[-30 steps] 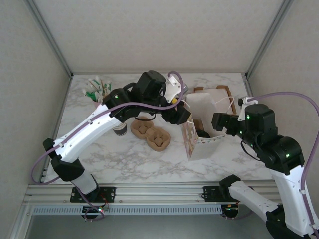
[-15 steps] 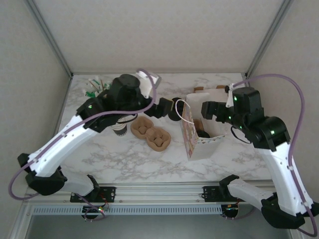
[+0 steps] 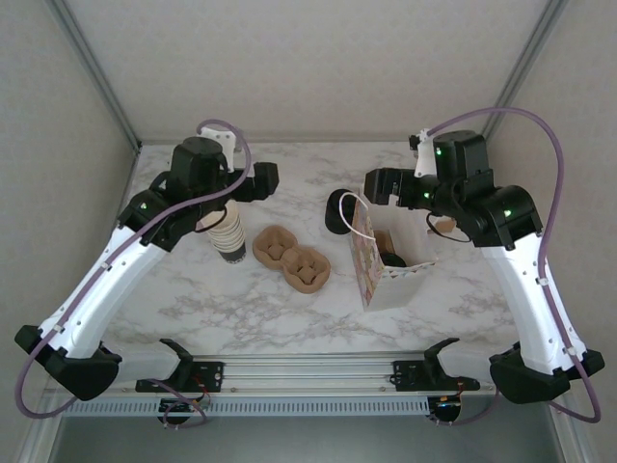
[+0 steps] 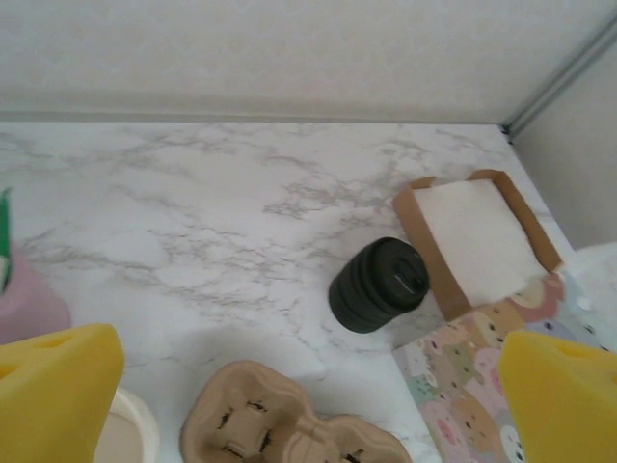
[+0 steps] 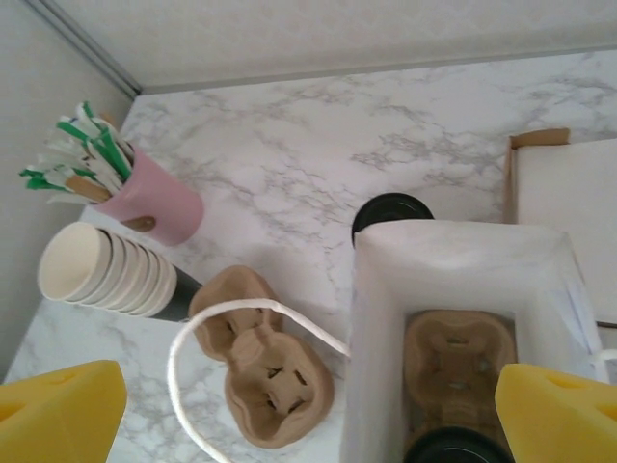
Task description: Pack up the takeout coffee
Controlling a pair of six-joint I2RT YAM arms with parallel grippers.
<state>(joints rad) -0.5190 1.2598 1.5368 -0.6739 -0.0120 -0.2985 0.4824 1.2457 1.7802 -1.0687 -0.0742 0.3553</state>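
Inside the bag (image 3: pixel 382 287), in the carrier (image 5: pixel 458 352) on its floor, the coffee (image 5: pixel 453 449) sits upright; left gripper (image 4: pixel 308 342), off the bag's left, and right gripper (image 5: pixel 308 376), above the bag, both hang spread and empty, so best to lift straight away, clear of the string handle (image 5: pixel 241 311).

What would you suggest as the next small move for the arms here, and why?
Probably draw the right pincer back from above the bag. The coffee seems to sit, black lid up, in the carrier inside the bag, and that pincer and the left pincer are open and empty, so setting the coffee in looks done.
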